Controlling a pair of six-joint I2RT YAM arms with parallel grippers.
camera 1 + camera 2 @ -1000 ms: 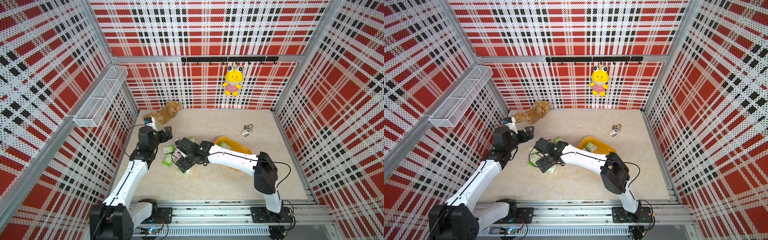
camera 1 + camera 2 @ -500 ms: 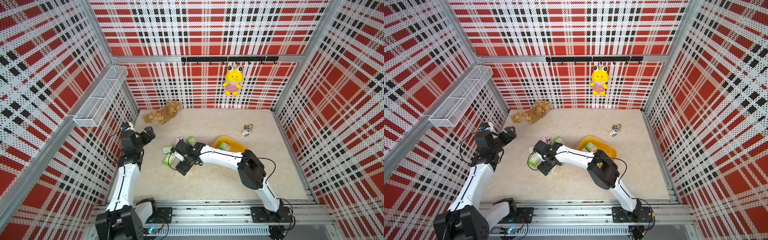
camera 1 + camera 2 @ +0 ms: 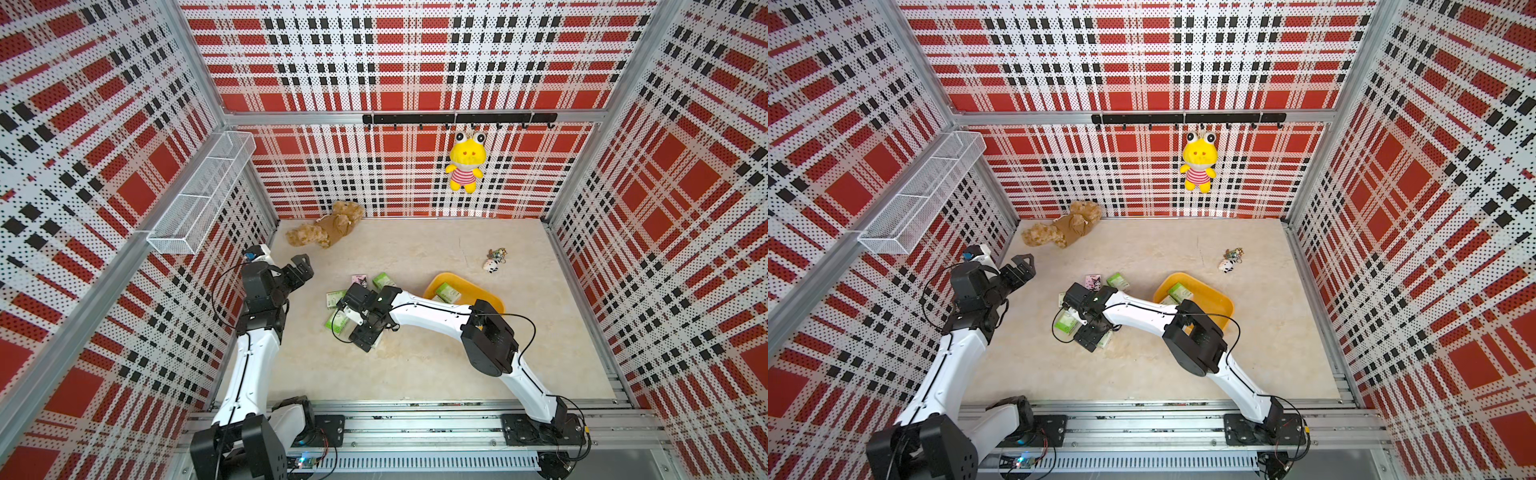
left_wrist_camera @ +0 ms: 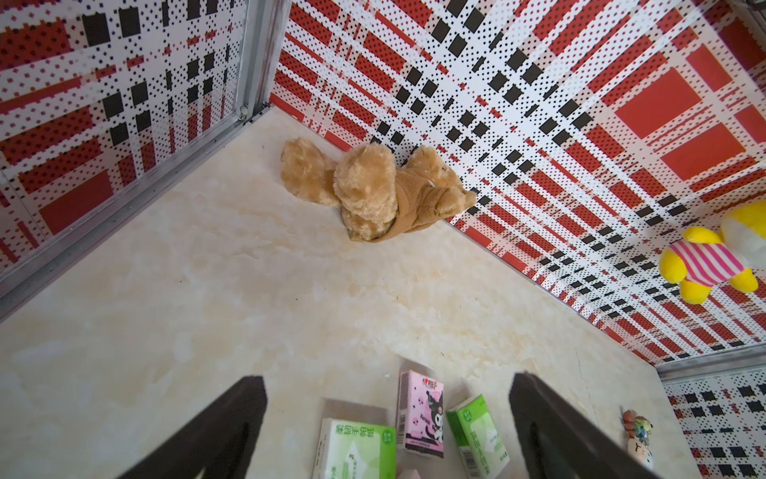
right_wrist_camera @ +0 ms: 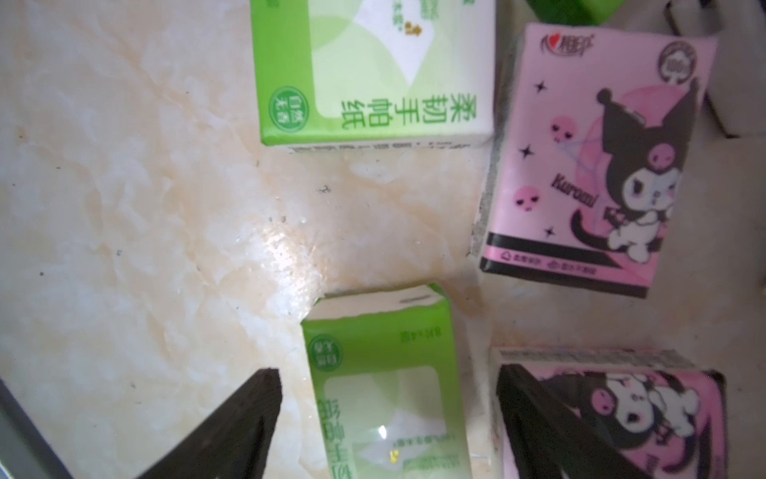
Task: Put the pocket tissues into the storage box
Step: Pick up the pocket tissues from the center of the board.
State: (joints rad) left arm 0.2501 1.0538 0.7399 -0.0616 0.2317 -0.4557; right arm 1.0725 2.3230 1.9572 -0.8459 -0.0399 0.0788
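Note:
Pocket tissues lie scattered left of the storage box (image 3: 478, 293), a yellow tray holding a green packet (image 3: 448, 291). My right gripper (image 5: 385, 373) is open, pointing down over the packets (image 3: 360, 330). Its jaws stand on either side of a green packet (image 5: 385, 398), with a gap on each side. Beside that lies a pink packet (image 5: 621, 406), and beyond it another pink one (image 5: 597, 166) and a green one (image 5: 373, 83). My left gripper (image 3: 301, 270) is open and empty, raised near the left wall. Its wrist view shows green (image 4: 356, 448) and pink (image 4: 420, 414) packets at the bottom.
A brown teddy bear (image 3: 328, 228) lies at the back left corner. A yellow frog plush (image 3: 465, 162) hangs from the hook rail on the back wall. A small keychain trinket (image 3: 494, 262) lies behind the tray. A white wire basket (image 3: 203, 195) hangs on the left wall.
My left arm has drawn back from the packets toward the left wall. My right gripper has shifted slightly toward the front over the packets, and its jaws have narrowed a little.

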